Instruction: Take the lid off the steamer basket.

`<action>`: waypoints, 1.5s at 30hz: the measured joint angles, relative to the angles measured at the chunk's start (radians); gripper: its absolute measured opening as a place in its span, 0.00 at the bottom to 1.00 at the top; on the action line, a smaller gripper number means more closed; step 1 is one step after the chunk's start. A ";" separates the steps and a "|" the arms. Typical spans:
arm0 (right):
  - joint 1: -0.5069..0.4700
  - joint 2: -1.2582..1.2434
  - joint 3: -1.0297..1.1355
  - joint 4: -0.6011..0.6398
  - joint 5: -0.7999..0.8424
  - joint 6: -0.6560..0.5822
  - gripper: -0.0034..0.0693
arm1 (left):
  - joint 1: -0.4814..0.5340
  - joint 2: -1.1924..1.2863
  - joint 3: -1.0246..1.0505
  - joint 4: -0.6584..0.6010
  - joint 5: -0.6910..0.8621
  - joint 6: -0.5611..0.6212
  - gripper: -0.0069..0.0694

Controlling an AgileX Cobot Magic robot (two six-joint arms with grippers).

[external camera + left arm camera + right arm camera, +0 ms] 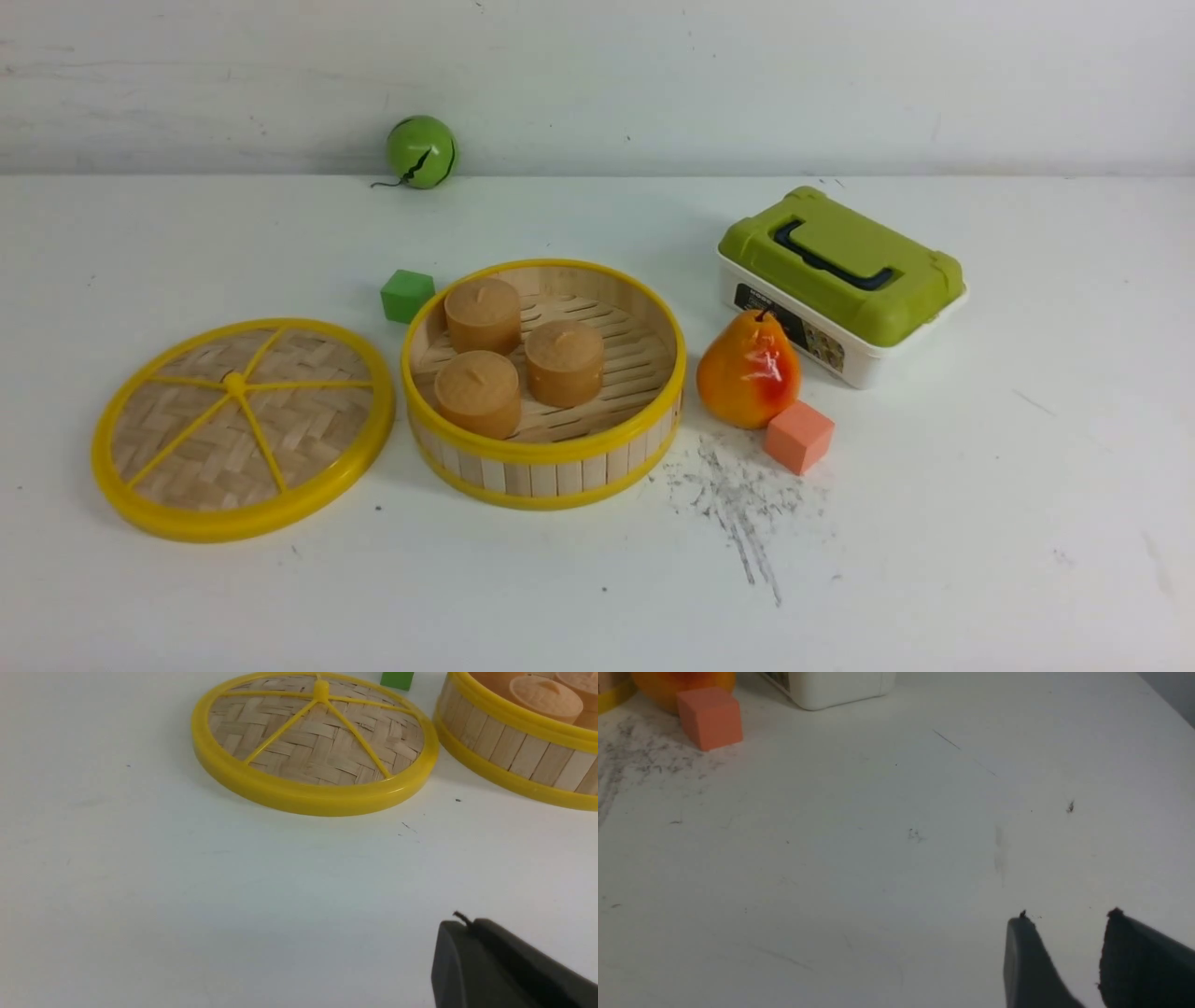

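The lid [241,427], a woven bamboo disc with yellow rim, spokes and centre knob, lies flat on the table left of the steamer basket [544,383]. The basket stands uncovered and holds three tan cylinders [523,364]. The lid [316,744] and part of the basket [518,749] also show in the left wrist view. My left gripper [465,926] is shut and empty, above bare table nearer me than the lid. My right gripper [1066,919] is open and empty over bare table. Neither gripper shows in the front view.
A pear [747,371] and an orange cube [799,436] sit right of the basket, with a white box with green lid [840,283] behind. A green cube [407,295] sits behind the basket; a green ball [421,151] lies by the back wall.
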 joint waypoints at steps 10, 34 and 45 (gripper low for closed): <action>0.000 0.000 0.000 0.000 0.000 0.000 0.38 | 0.000 0.000 0.000 0.000 0.000 0.000 0.09; 0.000 0.000 0.000 0.000 0.000 0.000 0.38 | 0.000 0.000 0.000 0.000 0.000 0.000 0.11; 0.000 0.000 0.000 0.000 0.000 0.000 0.38 | 0.000 0.000 0.000 0.000 0.000 0.000 0.11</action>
